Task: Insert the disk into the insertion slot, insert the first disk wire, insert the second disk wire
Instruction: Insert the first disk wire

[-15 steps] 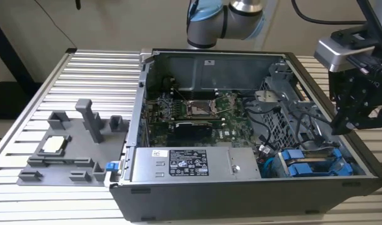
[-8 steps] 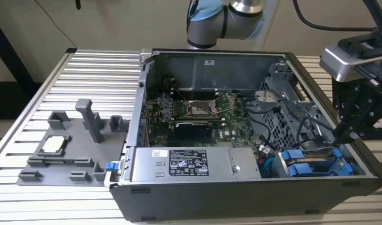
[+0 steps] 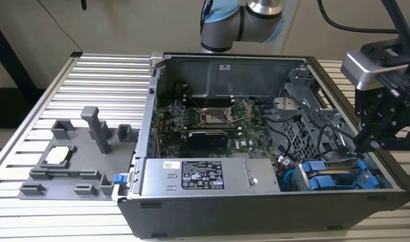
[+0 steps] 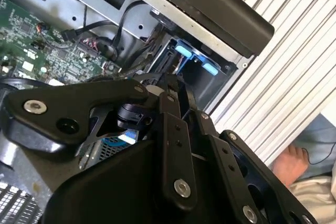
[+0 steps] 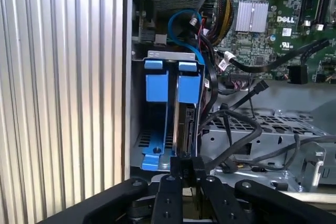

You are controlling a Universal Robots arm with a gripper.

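The disk (image 5: pixel 187 116) sits fully in the slot (image 5: pixel 167 54), in a corner of the case (image 3: pixel 191 212), beside another blue-framed drive (image 5: pixel 156 85). The gripper (image 5: pixel 187 171) pinches a black plug (image 5: pixel 187 161) near the disk's end. This is probably the first wire, and seating it calls for a straight, square push

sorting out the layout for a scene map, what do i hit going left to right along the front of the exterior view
grey parts holder → labelled silver power supply → blue-framed disks → right wall of the computer case
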